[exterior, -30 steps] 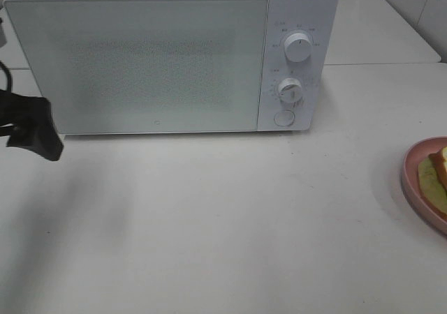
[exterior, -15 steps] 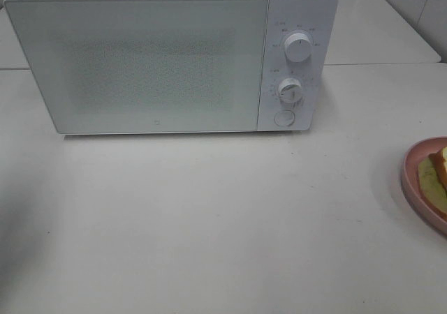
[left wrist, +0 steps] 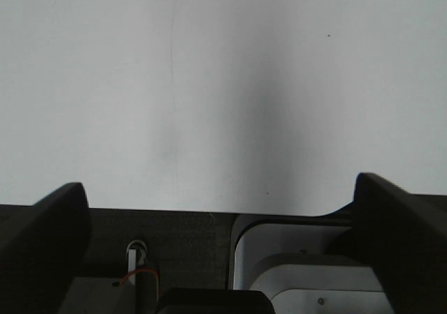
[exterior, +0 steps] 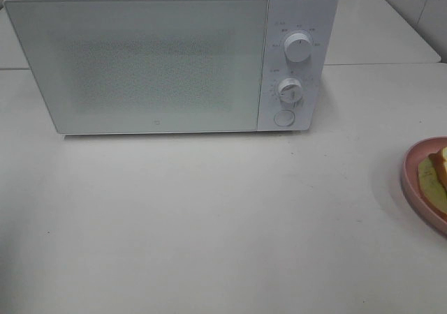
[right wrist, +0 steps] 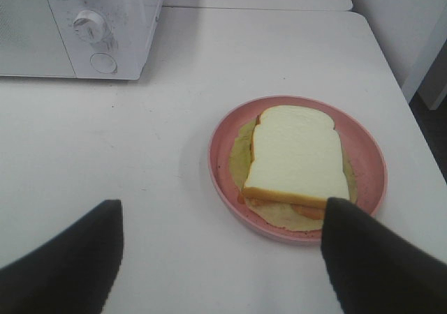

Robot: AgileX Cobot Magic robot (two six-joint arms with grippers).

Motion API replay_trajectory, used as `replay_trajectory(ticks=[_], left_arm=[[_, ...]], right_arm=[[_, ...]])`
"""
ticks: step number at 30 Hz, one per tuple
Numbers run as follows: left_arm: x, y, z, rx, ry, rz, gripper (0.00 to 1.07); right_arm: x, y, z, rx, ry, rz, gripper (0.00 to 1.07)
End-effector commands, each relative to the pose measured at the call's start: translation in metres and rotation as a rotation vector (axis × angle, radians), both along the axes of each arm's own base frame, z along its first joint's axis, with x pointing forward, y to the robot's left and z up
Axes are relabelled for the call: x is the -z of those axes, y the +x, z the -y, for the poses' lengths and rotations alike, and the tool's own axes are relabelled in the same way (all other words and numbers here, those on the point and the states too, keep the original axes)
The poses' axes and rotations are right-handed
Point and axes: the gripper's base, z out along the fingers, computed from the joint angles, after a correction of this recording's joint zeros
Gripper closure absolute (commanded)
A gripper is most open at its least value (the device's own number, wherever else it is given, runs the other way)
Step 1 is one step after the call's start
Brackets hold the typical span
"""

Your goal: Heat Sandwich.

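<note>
Sandwich: the white-bread sandwich with yellow-green filling (right wrist: 297, 162) is seen lying flat on a round pink plate (right wrist: 223, 162); in the high view the plate is cut by the right edge of the picture, so only a sliver of both shows there.
Microwave: a white box-shaped microwave oven (exterior: 160, 56) stands along the far edge of the table, its frosted door shut; two round dials (exterior: 298, 47) and a round button sit on its right panel.
Right gripper: the right gripper (right wrist: 223, 258) is held above and just beside the plate, its dark jaws spread wide with nothing between them.
Left gripper: the left gripper (left wrist: 223, 209) is poised over bare table with its jaws fully apart and empty (it is not visible in the high view).
Progress: the job looks done; the door is shut, the sandwich is back out on the plate, and the left arm has drawn back.
Remaining: nothing but to rest the arms.
Open room: a broad bare stretch of table lies between the microwave front and the near edge, well apart from the plate.
Edges: the plate sits near the right edge, so little margin is left on that side.
</note>
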Motion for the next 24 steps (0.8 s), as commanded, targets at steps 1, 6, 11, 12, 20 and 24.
replay_trajectory(ticks=[1, 6, 11, 12, 20, 24], left_arm=[[0.001, -0.022, 0.001, -0.003, 0.004, 0.085, 0.10], [0.013, -0.045, 0.003, -0.004, 0.007, 0.171, 0.10], [0.008, -0.066, 0.004, -0.004, 0.013, 0.276, 0.10], [0.006, -0.069, 0.004, -0.004, 0.014, 0.303, 0.10], [-0.003, -0.100, 0.006, -0.004, 0.025, 0.506, 0.10], [-0.005, -0.113, 0.007, -0.003, 0.027, 0.585, 0.10]], right_arm=[[0.000, -0.004, 0.000, 0.004, -0.007, 0.032, 0.32], [0.000, -0.004, 0.000, 0.004, -0.007, 0.032, 0.32], [0.000, -0.004, 0.000, 0.004, -0.006, 0.032, 0.32], [0.000, -0.004, 0.000, 0.004, -0.006, 0.032, 0.32], [0.000, -0.004, 0.000, 0.004, -0.006, 0.032, 0.32], [0.000, -0.004, 0.000, 0.004, -0.006, 0.032, 0.32]])
